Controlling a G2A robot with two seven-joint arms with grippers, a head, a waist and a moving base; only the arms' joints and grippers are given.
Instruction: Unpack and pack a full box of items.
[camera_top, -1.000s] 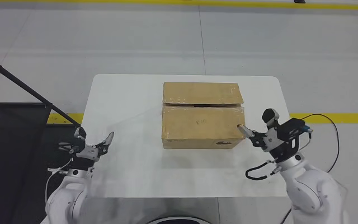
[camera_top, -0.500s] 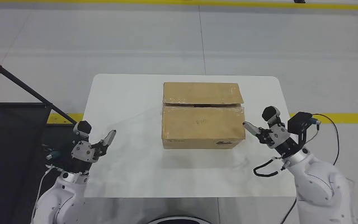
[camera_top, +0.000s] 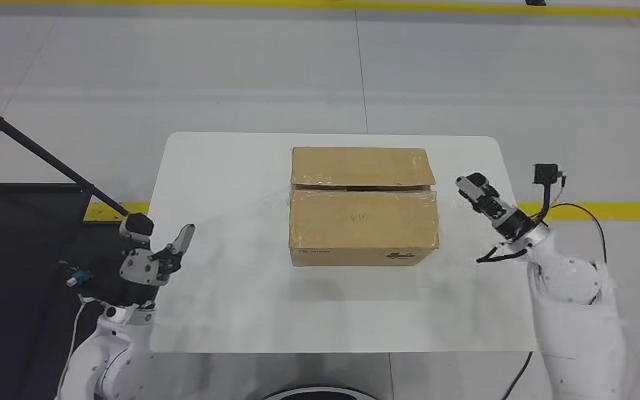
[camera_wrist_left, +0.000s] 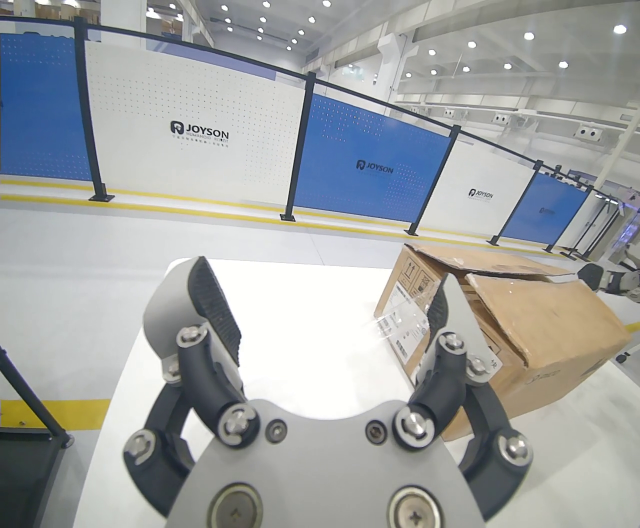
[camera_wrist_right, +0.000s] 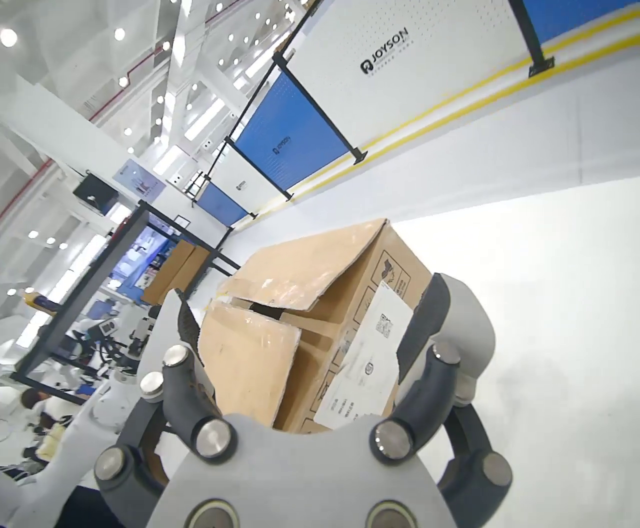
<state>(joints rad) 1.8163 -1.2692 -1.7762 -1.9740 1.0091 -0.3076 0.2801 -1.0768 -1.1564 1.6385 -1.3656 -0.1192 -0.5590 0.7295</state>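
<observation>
- Standing at the middle of the left edge of the white rectangular table (camera_top: 230, 300): left gripper (camera_wrist_left: 325, 285), jaws spread wide, empty.
- Right gripper (camera_wrist_right: 307, 295): jaws wide, empty, just beside the right end of the brown cardboard box (camera_top: 363, 205).
- Box sits mid-table, top flaps (camera_top: 363, 167) down, slight gap between them; contents hidden.
- Judged step: opening; unpacking not begun. Next move calls for lifting a flap edge.
- Count: one box, two grippers, one table.

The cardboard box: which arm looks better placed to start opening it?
Probably the right. The right gripper hangs open close beside one end of the box, near its flaps. The left gripper, also open, sits by the left edge of the table, well apart from it.
</observation>
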